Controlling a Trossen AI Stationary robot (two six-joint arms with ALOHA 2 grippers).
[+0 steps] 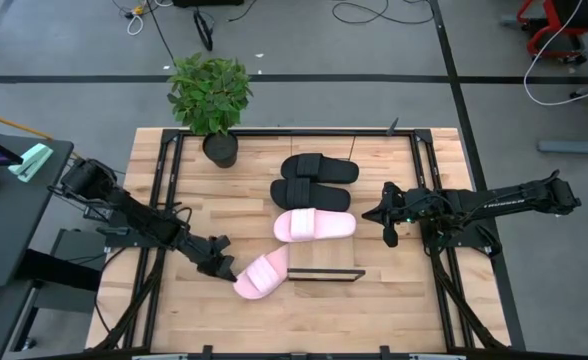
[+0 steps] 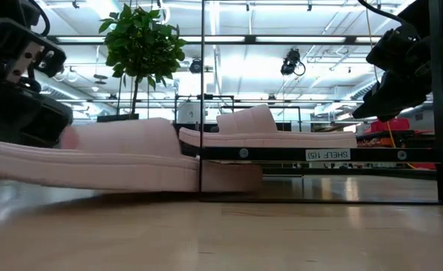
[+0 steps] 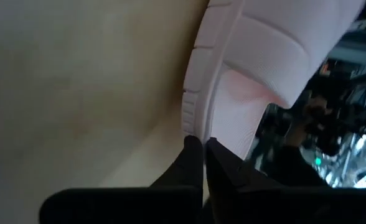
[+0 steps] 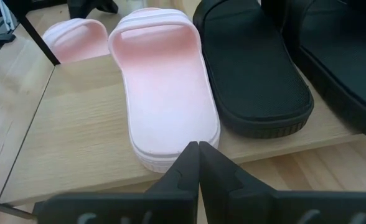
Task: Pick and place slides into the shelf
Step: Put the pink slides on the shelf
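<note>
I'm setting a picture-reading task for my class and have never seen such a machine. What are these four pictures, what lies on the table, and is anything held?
Two dark robot arms work at a wooden table. One picture looks down from above, one looks level across the tabletop, and two come from cameras on the wrists. On the low shelf lie two black slides and one pink slide. The second pink slide lies on the table, and the left claw is shut and empty beside its edge. The right claw, shut and empty, waits beside the shelf. A potted plant stands at the back.
</note>
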